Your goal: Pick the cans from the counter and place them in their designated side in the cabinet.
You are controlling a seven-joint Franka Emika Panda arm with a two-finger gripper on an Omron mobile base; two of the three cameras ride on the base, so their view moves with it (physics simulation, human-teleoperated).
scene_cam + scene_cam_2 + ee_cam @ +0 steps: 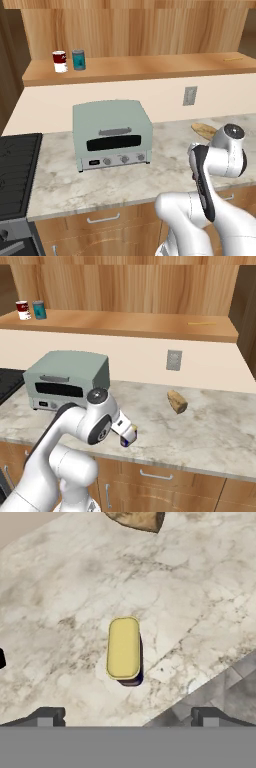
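The short dark blue can with a yellow top (123, 648) stands upright on the marbled counter (60, 612) near its front edge. My gripper (127, 718) hovers just above it, open, with its fingertips (47, 717) spread wide to either side and nothing held. From the right base view the gripper (123, 433) points down over the same can (127, 441). The teal can (78, 59) (39, 309) stands at the left end of the cabinet shelf (150, 67) (125, 323).
A red-and-white can (60, 61) stands left of the teal one. A mint-green toaster oven (112, 132) sits on the counter, with a black stove (15, 170) to its left. A bread piece (177, 401) lies right of the arm. A thin yellow item (201, 323) lies on the shelf's right end.
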